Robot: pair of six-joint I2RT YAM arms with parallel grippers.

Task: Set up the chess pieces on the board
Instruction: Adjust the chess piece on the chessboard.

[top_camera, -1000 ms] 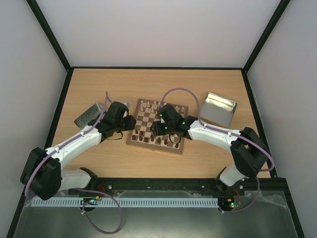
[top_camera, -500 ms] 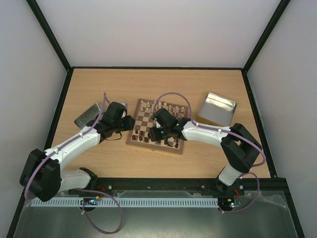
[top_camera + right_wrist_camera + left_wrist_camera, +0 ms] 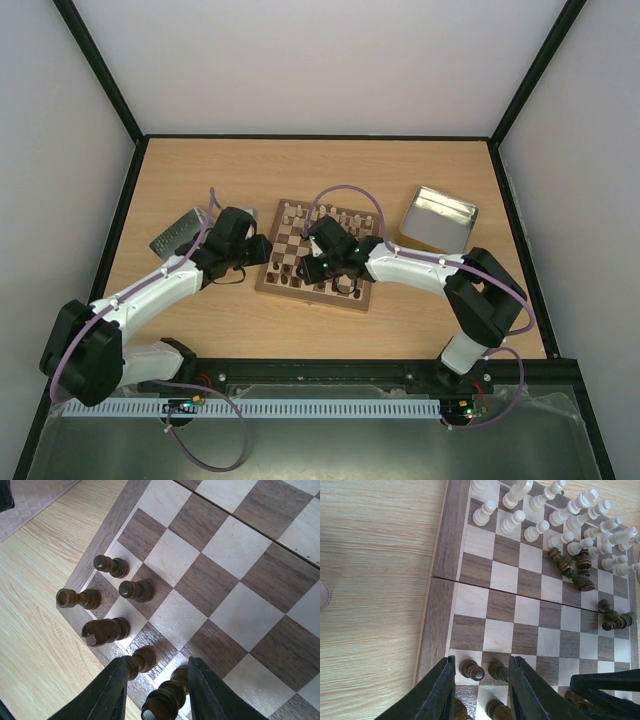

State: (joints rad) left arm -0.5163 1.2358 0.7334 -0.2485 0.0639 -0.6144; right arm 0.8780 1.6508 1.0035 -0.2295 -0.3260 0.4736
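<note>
The right arm (image 3: 400, 265) has swung to the board's (image 3: 215, 545) near-left corner, jaws narrowing around a dark piece (image 3: 165, 697), still apart; the left arm's (image 3: 170, 280) jaws stand apart, empty.

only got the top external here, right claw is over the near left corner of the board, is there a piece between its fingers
Observer: Yes. The right wrist view shows a tall dark piece standing between the fingers of the right claw. A gap shows on one side, so it does not look clamped yet.
Operator: ok, any dark ones lying down somewhere
Observer: Yes. In the left wrist view, tipped dark pieces lie in a heap right by the light pawns. A second heap lies apart from it, nearer the right edge of the board.
</note>
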